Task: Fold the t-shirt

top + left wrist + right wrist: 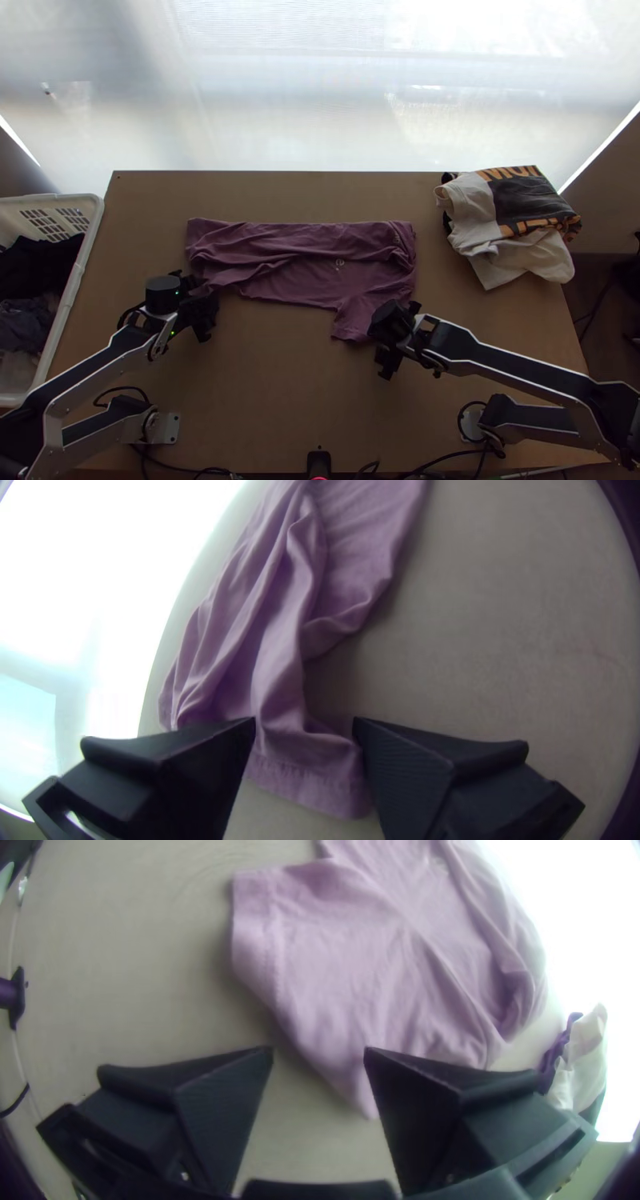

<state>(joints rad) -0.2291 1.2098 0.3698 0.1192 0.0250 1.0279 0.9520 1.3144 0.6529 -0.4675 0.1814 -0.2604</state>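
So the purple T-shirt [304, 268] is lying across the middle of the wooden table [280, 392], and it looks like it's been folded once lengthwise. It makes a long strip, kinda wrinkly, with the hem end on the left and a sleeve [352, 320] poking out toward the near edge at the right. There's a bit of small pale print on it too.

Left gripper [200, 306] is down at the hem end, at the near corner. Its two black fingers are spread apart with a narrow bit of the hem [307, 783] lying in the gap, so I'd call it open, not clamped on anything.

Right gripper [390, 344] is over by the sleeve end, also open. In its wrist view a pointy corner of the shirt sits between the fingers, but they aren't closed on it.

Other stuff: a white plastic basket [90, 232] with dark clothes [36, 264] in it off to the left, plus a loose pile of white and black printed clothes [520, 208] at the table's far right corner.
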